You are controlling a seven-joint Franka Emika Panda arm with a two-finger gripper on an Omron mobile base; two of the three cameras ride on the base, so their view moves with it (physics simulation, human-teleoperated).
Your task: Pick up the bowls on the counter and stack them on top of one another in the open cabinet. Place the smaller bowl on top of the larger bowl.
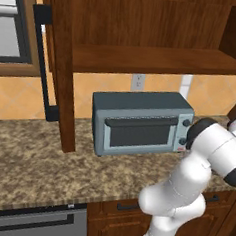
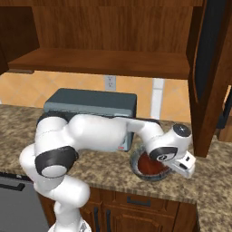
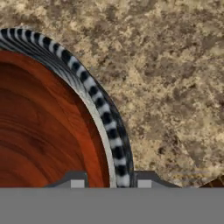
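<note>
Left base view: the white arm (image 1: 195,176) is rising from the lower right and bending off toward the right edge. A blue-grey toaster oven (image 1: 141,123) is standing on the speckled counter (image 1: 31,168), close to the wall. Above it the wooden cabinet (image 1: 144,59) is hanging with its plank shelf exposed, and its door (image 1: 61,65) is standing open at the left, a long black handle running down its outer side. Low wooden drawers (image 1: 119,223) are sitting under the counter edge.

Right base view: the arm is reaching across in front of the toaster oven and bending down to the counter at the right, under the right end of the cabinet. The gripper (image 2: 174,168) is pointing down at the near right rim of a bowl. A dark grey ribbed bowl (image 2: 137,171) is resting on the counter just right of the toaster oven, and a reddish-brown surface (image 2: 147,164) is showing inside it; whether this is a second bowl nested there cannot be told.

Hand view: the ribbed bowl's rim (image 3: 98,103) is curving from upper left to the bottom centre, with the reddish-brown surface lying inside it at the left and bare counter at the right. The two fingertips (image 3: 77,180) are standing spread, one on each side of the rim, not yet pinching it.
</note>
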